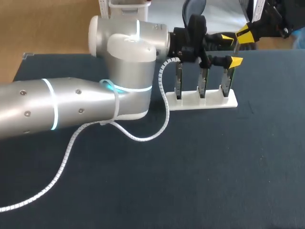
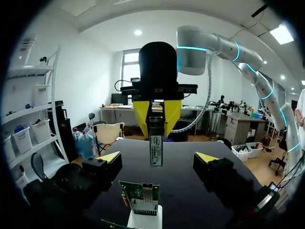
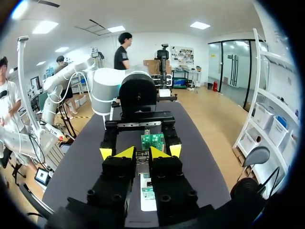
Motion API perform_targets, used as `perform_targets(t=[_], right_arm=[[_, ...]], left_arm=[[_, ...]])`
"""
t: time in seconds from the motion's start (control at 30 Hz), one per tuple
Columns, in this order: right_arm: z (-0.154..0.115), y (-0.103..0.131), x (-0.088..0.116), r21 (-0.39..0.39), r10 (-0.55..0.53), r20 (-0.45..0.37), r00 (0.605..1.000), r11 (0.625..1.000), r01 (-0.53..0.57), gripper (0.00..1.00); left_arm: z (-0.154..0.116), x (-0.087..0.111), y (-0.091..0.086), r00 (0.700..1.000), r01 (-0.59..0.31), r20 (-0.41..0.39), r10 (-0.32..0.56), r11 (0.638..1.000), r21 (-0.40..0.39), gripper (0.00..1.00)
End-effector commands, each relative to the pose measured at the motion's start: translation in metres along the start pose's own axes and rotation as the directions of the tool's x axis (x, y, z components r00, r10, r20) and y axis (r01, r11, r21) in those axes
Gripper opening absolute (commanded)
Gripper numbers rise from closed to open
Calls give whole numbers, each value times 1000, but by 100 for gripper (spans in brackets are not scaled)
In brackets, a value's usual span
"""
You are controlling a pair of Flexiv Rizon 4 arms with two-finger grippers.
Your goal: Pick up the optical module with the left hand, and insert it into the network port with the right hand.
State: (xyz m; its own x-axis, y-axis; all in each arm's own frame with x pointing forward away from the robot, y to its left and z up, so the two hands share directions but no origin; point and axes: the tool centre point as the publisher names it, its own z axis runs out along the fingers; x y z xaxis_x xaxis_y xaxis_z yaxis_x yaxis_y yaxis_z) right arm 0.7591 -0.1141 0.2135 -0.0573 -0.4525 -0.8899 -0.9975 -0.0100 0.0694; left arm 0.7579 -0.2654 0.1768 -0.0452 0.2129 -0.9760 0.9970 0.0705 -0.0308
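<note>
The left arm (image 1: pixel 71 105) has a smooth, satin silver shell. The table (image 1: pixel 214 167) is dark and matt (faintly grainy, like a mat). The rack (image 1: pixel 205 102) is smooth white plastic. The optical module (image 2: pixel 156 143) is dull grey metal with a glossy label. The spiral cable wrap (image 1: pixel 167 112) is white plastic.

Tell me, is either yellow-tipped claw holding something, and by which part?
The right gripper holds the optical module, pinched at one end, with the rest sticking out past its fingertips. The left gripper is open and holds nothing.
</note>
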Motion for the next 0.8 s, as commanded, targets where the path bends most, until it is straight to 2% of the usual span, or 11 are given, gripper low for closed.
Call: perform_targets(t=[0.03, 0.27, 0.43, 0.8], right_arm=[[1, 1, 0, 5, -3, -3, 1000, 1000, 3, 0], [2, 0, 0, 3, -5, -2, 1000, 1000, 5, 0], [2, 0, 0, 3, -3, 0, 1000, 1000, 3, 0], [3, -2, 3, 5, -2, 7, 1000, 1000, 1, 0]], left_arm=[[-11, -3, -1, 996, 9, -86, -8, 1000, 18, 100], [-19, 12, -2, 984, 39, -175, -34, 999, 24, 100], [-18, 19, -1, 962, 56, -271, -40, 997, 51, 100], [-13, 29, -3, 937, 52, -349, -30, 997, 54, 100]])
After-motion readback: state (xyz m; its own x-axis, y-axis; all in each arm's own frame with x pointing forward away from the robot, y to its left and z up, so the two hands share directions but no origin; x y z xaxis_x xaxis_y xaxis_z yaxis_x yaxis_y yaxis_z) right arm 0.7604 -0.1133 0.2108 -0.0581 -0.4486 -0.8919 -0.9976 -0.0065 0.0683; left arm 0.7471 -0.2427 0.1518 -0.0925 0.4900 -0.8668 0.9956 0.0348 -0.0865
